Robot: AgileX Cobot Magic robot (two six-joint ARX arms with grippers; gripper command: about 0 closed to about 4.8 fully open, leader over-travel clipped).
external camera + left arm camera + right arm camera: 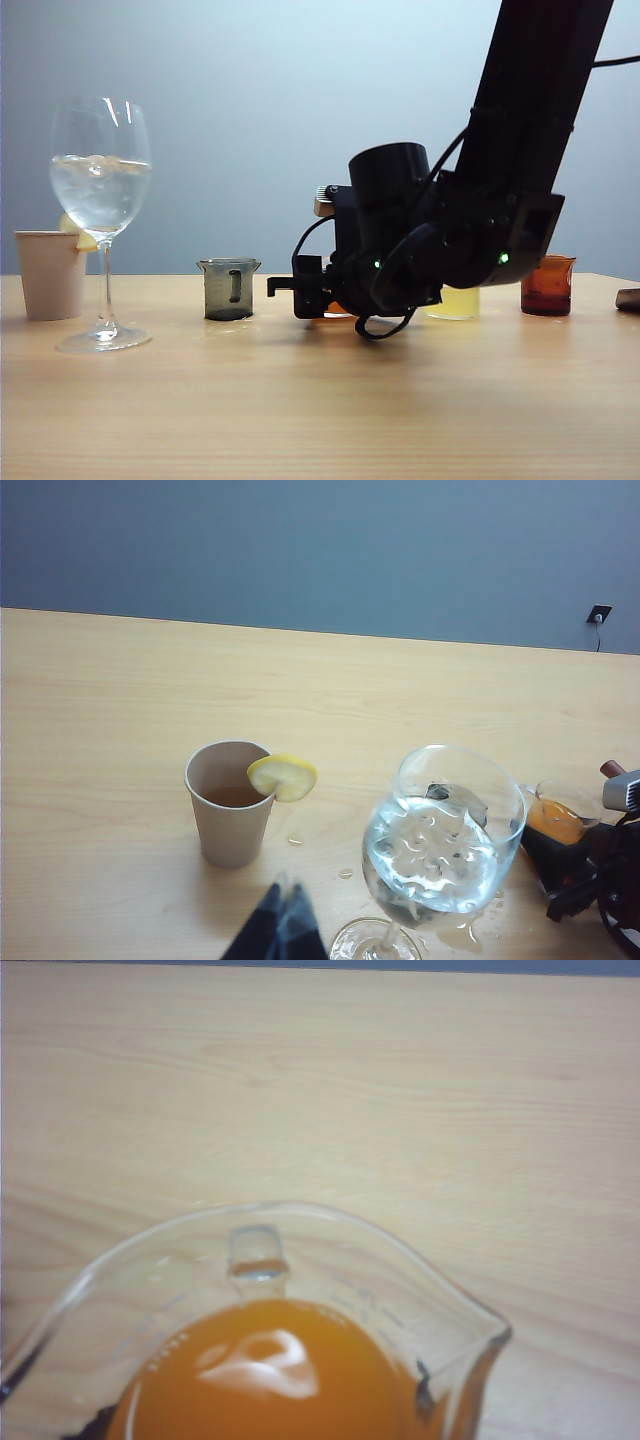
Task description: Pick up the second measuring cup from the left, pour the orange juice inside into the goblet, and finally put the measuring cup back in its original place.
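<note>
R gripper (pixel 300 290), matte black, low at centre of ext view, fingers set around the clear flared cup (pixel 270 1290); grip looks closed on it. Cup on the wood table (pixel 320 400), orange juice (pixel 270 1380) opaque, glossy. Goblet (pixel 100 190) far left, round bowl, thin stem. L gripper (pixel 280 925): blurry dark tips, can't tell.

soft even light, faint shadows on the table (pixel 320 400); the orange juice (pixel 270 1380) looks glary and blurred.
</note>
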